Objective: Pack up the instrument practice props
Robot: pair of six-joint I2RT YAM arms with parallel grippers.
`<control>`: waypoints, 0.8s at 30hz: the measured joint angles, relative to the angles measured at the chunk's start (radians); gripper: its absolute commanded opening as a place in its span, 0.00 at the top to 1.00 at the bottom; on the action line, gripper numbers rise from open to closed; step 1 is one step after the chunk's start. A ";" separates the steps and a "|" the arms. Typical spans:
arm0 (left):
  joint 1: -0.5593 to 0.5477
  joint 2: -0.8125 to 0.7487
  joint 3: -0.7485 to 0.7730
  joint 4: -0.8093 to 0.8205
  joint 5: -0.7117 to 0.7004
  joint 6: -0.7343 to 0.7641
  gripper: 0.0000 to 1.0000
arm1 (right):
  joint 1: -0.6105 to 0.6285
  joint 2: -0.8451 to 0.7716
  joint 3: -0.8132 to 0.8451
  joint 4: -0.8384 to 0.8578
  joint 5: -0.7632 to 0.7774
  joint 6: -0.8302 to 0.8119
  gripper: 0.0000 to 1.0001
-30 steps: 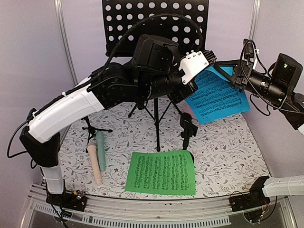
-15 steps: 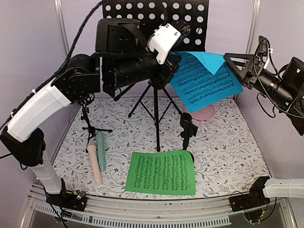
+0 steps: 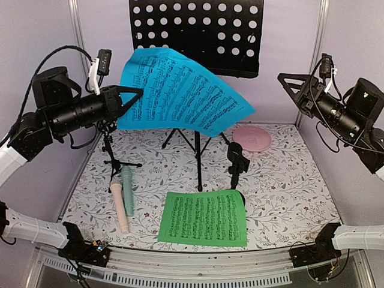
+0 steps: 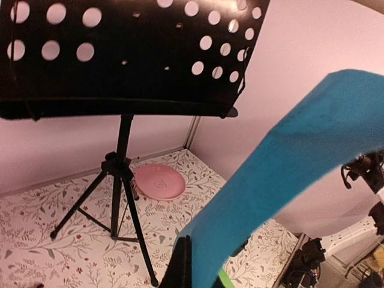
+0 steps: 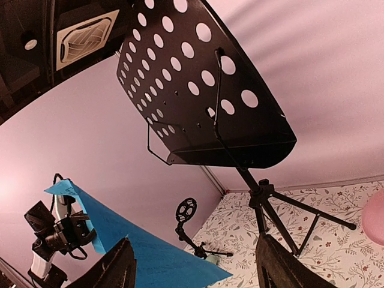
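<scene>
My left gripper (image 3: 128, 99) is shut on the left edge of the blue music sheet (image 3: 180, 96), which hangs in the air in front of the black perforated music rack (image 3: 198, 33). In the left wrist view the blue sheet (image 4: 288, 156) curves up from my shut left gripper (image 4: 186, 264). My right gripper (image 3: 294, 90) stands open and empty at the right, apart from the sheet. The green music sheet (image 3: 204, 217) lies flat at the front. The mint microphone (image 3: 128, 187) and the pink microphone (image 3: 120, 209) lie side by side at the left. Two black mic supports (image 3: 111, 157) (image 3: 237, 159) stand upright.
A round pink plate (image 3: 252, 138) lies at the back right of the floral mat. The rack's tripod legs (image 3: 197, 141) spread over the middle of the mat. Lilac walls close in the left, back and right sides.
My right gripper opened, let go of the blue sheet and drew back to the right. My left arm swung far to the left with the sheet in its grip.
</scene>
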 measured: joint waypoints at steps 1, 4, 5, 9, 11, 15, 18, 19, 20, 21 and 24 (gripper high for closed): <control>0.026 -0.015 -0.034 -0.006 0.024 -0.055 1.00 | 0.000 0.009 0.000 0.002 0.000 0.000 0.30; 0.107 -0.040 -0.137 -0.023 0.110 -0.220 1.00 | 0.000 0.038 0.000 0.009 -0.002 0.003 0.30; 0.137 -0.048 -0.182 -0.022 0.138 -0.282 1.00 | 0.000 0.049 0.000 0.010 -0.003 0.005 0.29; 0.264 -0.086 -0.388 0.008 0.278 -0.526 1.00 | 0.000 0.083 0.000 0.012 -0.009 0.014 0.30; 0.312 -0.092 -0.479 0.032 0.347 -0.629 1.00 | 0.000 0.093 0.000 0.012 -0.011 0.023 0.30; 0.346 -0.087 -0.558 0.049 0.441 -0.749 1.00 | 0.000 0.095 0.000 0.008 -0.011 0.032 0.30; 0.348 -0.067 -0.565 0.085 0.510 -0.790 1.00 | 0.000 0.095 0.000 0.003 -0.011 0.035 0.30; 0.348 -0.058 -0.571 0.099 0.529 -0.800 1.00 | 0.000 0.094 0.000 0.000 -0.011 0.035 0.30; 0.349 -0.047 -0.579 0.113 0.546 -0.812 1.00 | 0.000 0.093 0.000 -0.004 -0.010 0.035 0.30; 0.349 -0.036 -0.590 0.127 0.562 -0.824 1.00 | 0.000 0.091 0.000 -0.008 -0.010 0.035 0.30; 0.350 -0.011 -0.632 0.175 0.597 -0.858 1.00 | 0.000 0.081 0.000 -0.018 -0.006 0.035 0.30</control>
